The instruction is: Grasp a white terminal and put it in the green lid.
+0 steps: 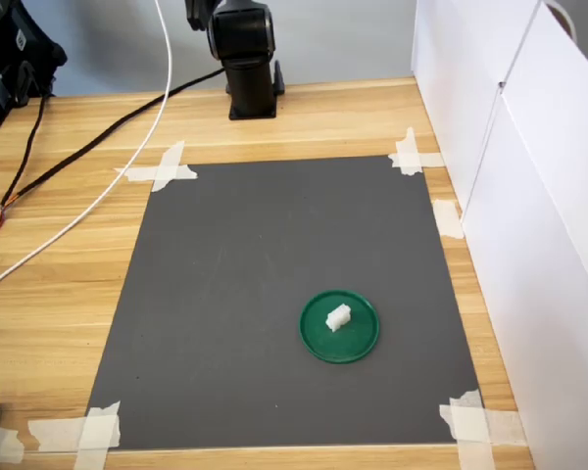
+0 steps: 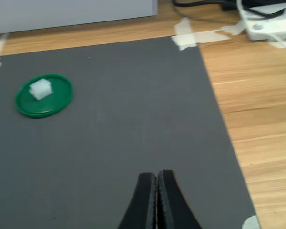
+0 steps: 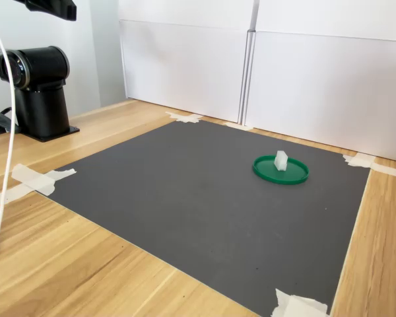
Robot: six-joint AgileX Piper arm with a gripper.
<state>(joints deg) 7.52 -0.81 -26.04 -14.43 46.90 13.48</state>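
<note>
The white terminal (image 1: 338,317) (image 2: 40,89) (image 3: 280,160) rests inside the green lid (image 1: 358,343) (image 2: 57,102) (image 3: 294,177), which lies on the dark grey mat (image 1: 255,294) (image 2: 133,119) (image 3: 198,191). In the wrist view my gripper (image 2: 157,177) is shut with nothing between its black fingers, raised above the mat and well apart from the lid. The first exterior view shows the gripper at its top edge; the arm's black base (image 1: 247,59) (image 3: 43,92) appears at the table's edge.
White panels (image 1: 529,196) (image 3: 284,72) wall one side of the wooden table. White tape pieces (image 1: 162,168) (image 3: 33,179) hold the mat's corners. Black and white cables (image 1: 108,147) run across the wood near the base, and a white power strip (image 2: 271,28) lies beyond the mat.
</note>
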